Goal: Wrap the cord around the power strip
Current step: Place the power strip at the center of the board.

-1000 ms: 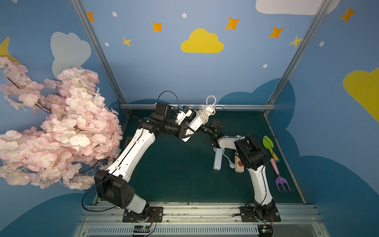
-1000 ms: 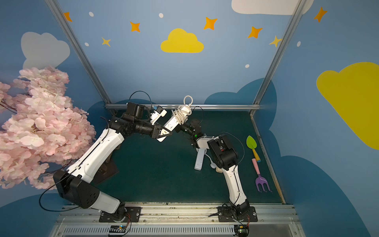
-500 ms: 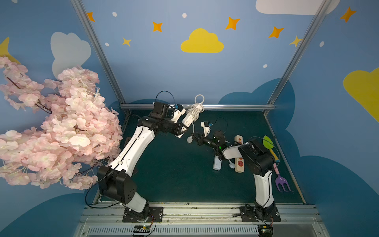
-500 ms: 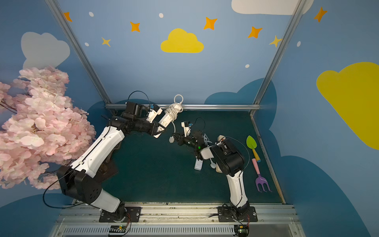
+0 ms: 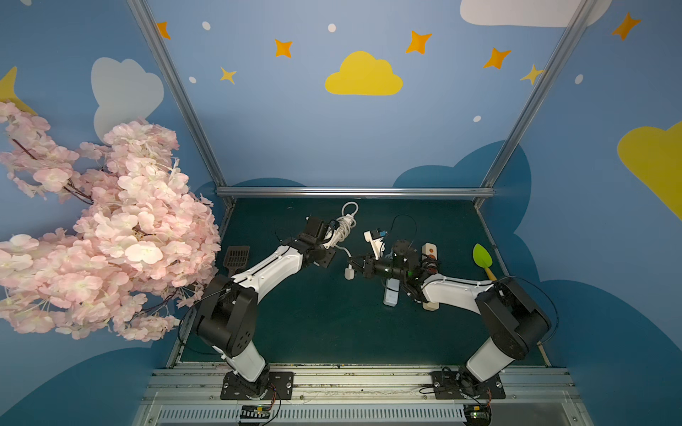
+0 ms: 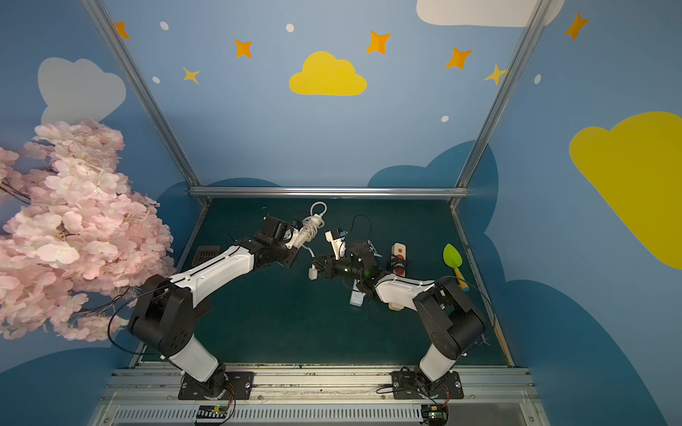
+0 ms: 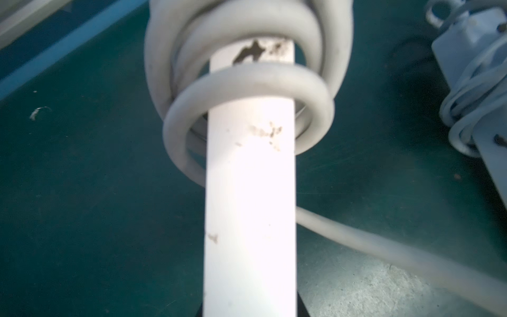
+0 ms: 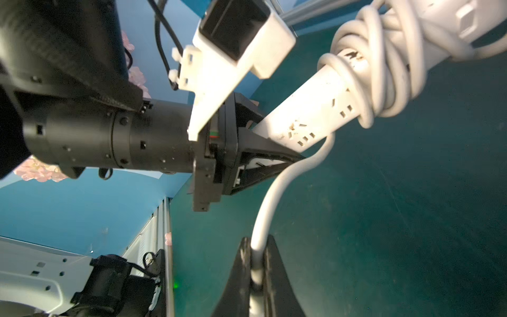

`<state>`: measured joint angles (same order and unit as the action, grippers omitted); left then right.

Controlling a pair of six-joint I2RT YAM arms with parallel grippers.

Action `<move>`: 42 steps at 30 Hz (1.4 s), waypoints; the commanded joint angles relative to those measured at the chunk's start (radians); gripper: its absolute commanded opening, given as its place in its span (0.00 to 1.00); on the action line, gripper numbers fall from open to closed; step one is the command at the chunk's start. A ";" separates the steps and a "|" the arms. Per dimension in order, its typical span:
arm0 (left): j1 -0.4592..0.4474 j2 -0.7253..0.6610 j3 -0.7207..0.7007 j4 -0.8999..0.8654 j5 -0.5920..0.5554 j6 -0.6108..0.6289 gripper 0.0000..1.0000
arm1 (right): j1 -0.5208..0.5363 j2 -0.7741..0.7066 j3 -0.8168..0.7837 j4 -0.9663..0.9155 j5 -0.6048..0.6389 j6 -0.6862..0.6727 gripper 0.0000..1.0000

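Note:
My left gripper [image 5: 329, 244] is shut on one end of the white power strip [image 7: 251, 205], which it holds off the mat, slanting up toward the back wall. Several turns of the white cord [image 7: 247, 82] sit around the strip's far end [image 5: 345, 223] [image 6: 313, 224]. A loose tail of cord [image 8: 274, 192] hangs from the coils down to my right gripper [image 8: 256, 248], which is shut on it just above the plug [image 5: 348, 273] [image 6: 313, 274]. In both top views the right gripper [image 5: 353, 264] [image 6: 316, 266] is below and right of the strip.
On the green mat [image 5: 313, 324] lie a pale strip with its cord wrapped [image 5: 391, 295] [image 7: 480, 96], a beige power strip [image 5: 428, 250] with a black cord, a green trowel [image 5: 482, 256] and a black scoop [image 5: 236, 256]. Pink blossom branches [image 5: 103, 236] overhang the left edge.
The left arm has carried the strip leftward and a little lower. The right gripper has moved left and down away from the coils, still holding the cord's tail.

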<state>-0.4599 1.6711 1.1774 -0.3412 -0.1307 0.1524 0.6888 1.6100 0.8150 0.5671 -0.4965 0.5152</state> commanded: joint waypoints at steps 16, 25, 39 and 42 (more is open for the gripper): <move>-0.238 0.165 0.044 -0.301 -0.294 -0.283 0.04 | -0.039 0.011 0.383 -0.719 0.130 -0.112 0.00; -0.355 0.237 0.023 -0.408 -0.356 -0.455 0.10 | -0.095 0.159 0.353 -0.630 0.085 0.138 0.00; -0.410 0.244 -0.025 -0.370 -0.356 -0.516 0.14 | -0.177 0.201 0.361 -0.638 0.018 0.273 0.36; -0.412 0.243 -0.031 -0.362 -0.358 -0.516 0.15 | -0.204 0.222 0.411 -0.684 0.001 0.283 0.55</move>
<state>-0.8589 1.8927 1.1770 -0.6273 -0.5453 -0.3790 0.5404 1.8202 1.1595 -0.1226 -0.4908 0.7616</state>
